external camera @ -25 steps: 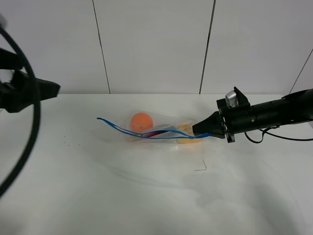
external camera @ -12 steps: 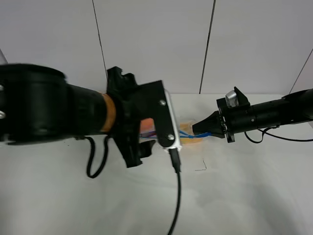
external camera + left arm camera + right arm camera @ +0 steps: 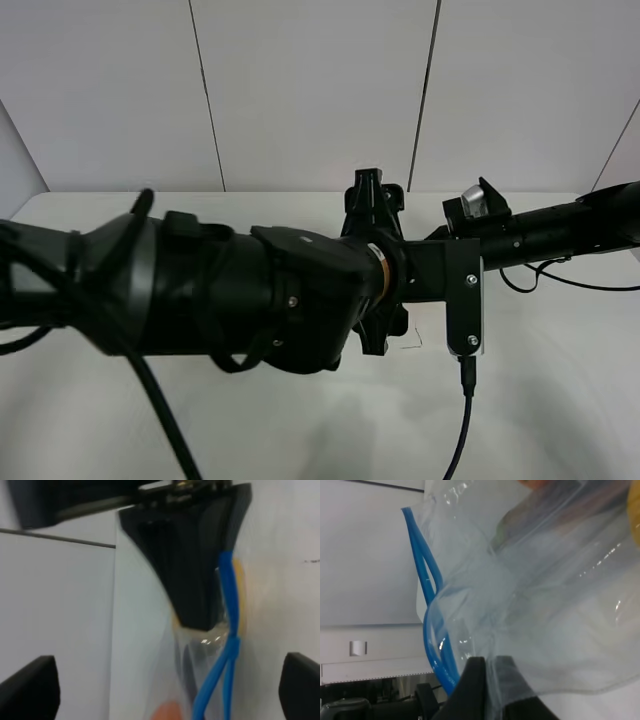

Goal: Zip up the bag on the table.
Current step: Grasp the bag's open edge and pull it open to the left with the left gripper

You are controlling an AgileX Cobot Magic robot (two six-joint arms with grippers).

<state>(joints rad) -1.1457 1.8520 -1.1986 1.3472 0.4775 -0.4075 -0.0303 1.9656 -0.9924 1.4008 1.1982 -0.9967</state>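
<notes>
table (image 3: pixel 560 400): white, sits under the bag and both arms.
left arm (image 3: pixel 230 300): stretched across above the bag, blocks it completely in the high view.
right arm (image 3: pixel 570 235): runs low and level toward the bag, front end hidden behind the left arm.
bag (image 3: pixel 555 595): clear plastic, crumpled, seen only from the wrist views. Can't tell if it lies flat on the table.
right gripper (image 3: pixel 492 682): clamped on the bag's end at the zipper corner, plastic pinched between its fingers.
left gripper (image 3: pixel 165 687): spread wide, one fingertip on each side of the bag, neither touching it. It faces the right gripper's tip.
zipper strip (image 3: pixel 227 610): blue. Two tracks apart along the bag's edge, merging just beside the right gripper.
Orange and yellow blurs show inside the bag.
</notes>
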